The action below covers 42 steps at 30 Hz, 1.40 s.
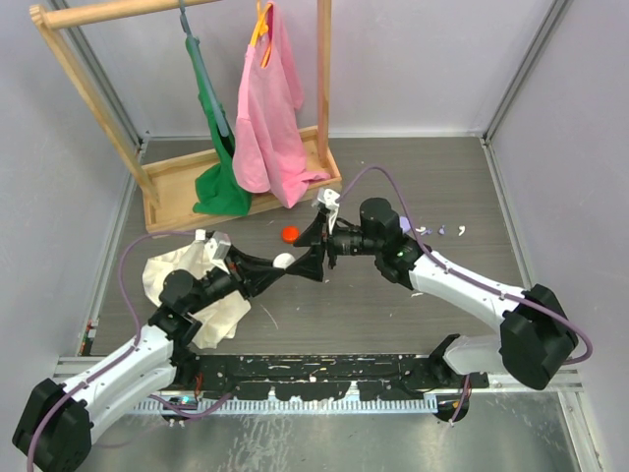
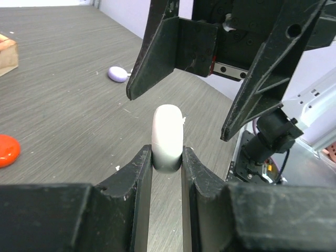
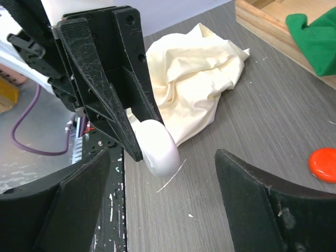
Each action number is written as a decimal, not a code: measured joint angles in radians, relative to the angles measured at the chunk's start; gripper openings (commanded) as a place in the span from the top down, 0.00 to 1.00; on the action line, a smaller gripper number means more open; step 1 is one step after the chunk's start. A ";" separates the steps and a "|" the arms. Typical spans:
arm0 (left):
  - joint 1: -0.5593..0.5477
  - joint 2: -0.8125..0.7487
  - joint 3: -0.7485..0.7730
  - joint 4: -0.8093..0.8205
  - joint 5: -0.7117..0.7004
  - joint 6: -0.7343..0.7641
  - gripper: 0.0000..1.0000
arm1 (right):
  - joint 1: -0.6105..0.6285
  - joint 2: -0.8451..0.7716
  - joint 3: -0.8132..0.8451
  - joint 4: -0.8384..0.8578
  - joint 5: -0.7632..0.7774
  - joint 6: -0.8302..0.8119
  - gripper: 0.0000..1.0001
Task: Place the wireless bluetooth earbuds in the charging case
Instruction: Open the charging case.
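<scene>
Over the grey table [image 1: 423,177] your two arms meet nose to nose, and the job looks barely begun: no earbud shows in the case, so by these views both are yet to go in. The cream cloth [image 3: 194,79] lies bunched behind the left arm, out of the action.

Your left gripper [image 2: 167,155] is clamped narrow on the charging case [image 2: 168,131], a pale rounded puck held on edge. The fingers [image 2: 142,173] pinch its lower half and its top stands proud above them. No open lid or socket shows on it, so you cannot tell from here whether it is ready to take anything.

Your right gripper [image 1: 314,254] faces it with its jaws spread wide and nothing between them. Seen from the left wrist, its two fingers stand to either side of the case's top, near it but apart from it. Seen from the right wrist, the case sits just ahead of the gap.

The small red cap [image 1: 290,233] rests on the table just beyond the meeting point.

A small lavender lump [image 2: 118,73] lies farther off on the wood grain, and what it is cannot be made out.

The wireless bluetooth earbuds cannot be picked out with certainty. A few pale specks [image 1: 442,231] on the table behind the right wrist may be them, but they are too small to call. If so, they lie well apart from the case, and fetching them is the work ahead.
</scene>
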 measured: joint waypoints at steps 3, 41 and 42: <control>0.000 0.000 0.000 0.007 0.029 -0.012 0.88 | -0.005 -0.005 -0.016 0.024 -0.024 0.013 0.18; -0.003 -0.010 0.014 0.032 0.124 -0.054 0.95 | -0.012 -0.026 -0.079 0.096 -0.022 0.049 0.27; -0.003 -0.010 0.014 0.032 0.124 -0.054 0.95 | -0.011 -0.026 -0.078 0.091 -0.018 0.045 0.28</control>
